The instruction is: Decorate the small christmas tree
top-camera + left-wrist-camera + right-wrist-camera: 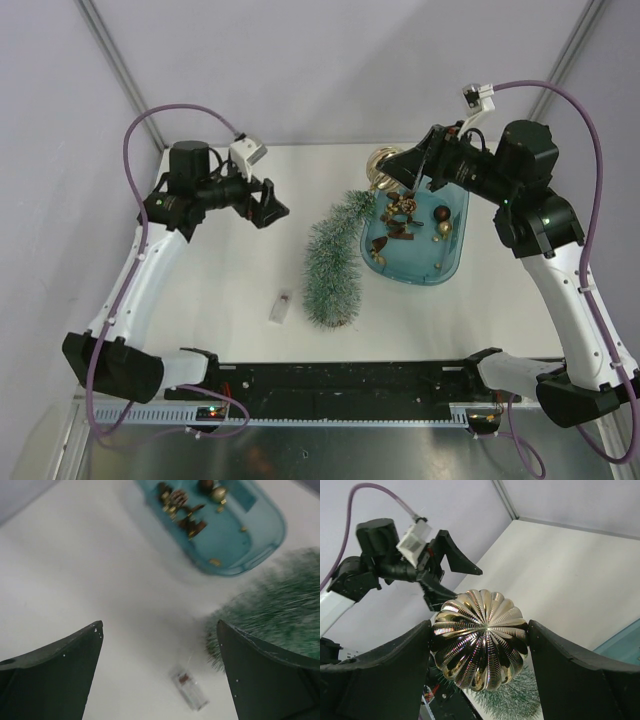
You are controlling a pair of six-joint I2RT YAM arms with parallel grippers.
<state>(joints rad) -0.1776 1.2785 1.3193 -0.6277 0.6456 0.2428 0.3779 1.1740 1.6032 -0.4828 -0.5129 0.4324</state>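
Observation:
The small christmas tree (333, 264) lies on its side mid-table, its tip toward the blue tray (450, 262); it also shows in the left wrist view (280, 605) and the right wrist view (515, 700). My right gripper (388, 170) is shut on a ribbed gold ball ornament (480, 639) and holds it above the table beside the tray's far left corner. My left gripper (272, 203) is open and empty, raised left of the tree. The tray (260, 542) holds several small gold and brown ornaments (405, 212).
A small clear plastic piece (282, 308) lies on the table left of the tree's wide end; it also shows in the left wrist view (189, 688). Grey walls and metal frame posts surround the white table (220, 290).

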